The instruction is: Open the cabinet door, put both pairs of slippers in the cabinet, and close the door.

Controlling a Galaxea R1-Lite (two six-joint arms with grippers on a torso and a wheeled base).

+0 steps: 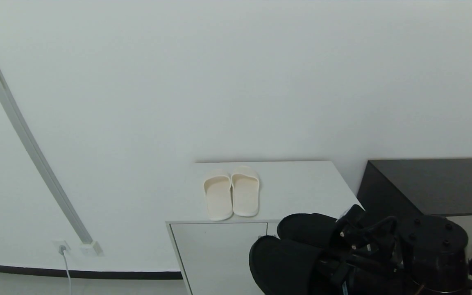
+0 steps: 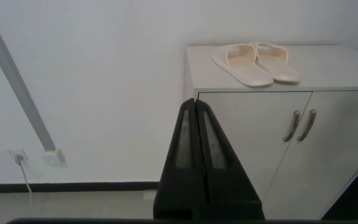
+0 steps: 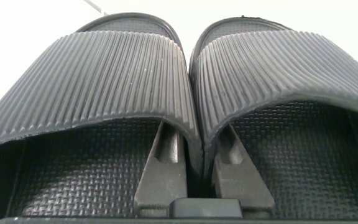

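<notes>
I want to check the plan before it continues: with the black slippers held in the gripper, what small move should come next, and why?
Probably open the left gripper and bring it to the door handles. The cabinet doors look shut, the right gripper is clamped on the black slippers, and the left one holds nothing, so it seems free to pull.
</notes>
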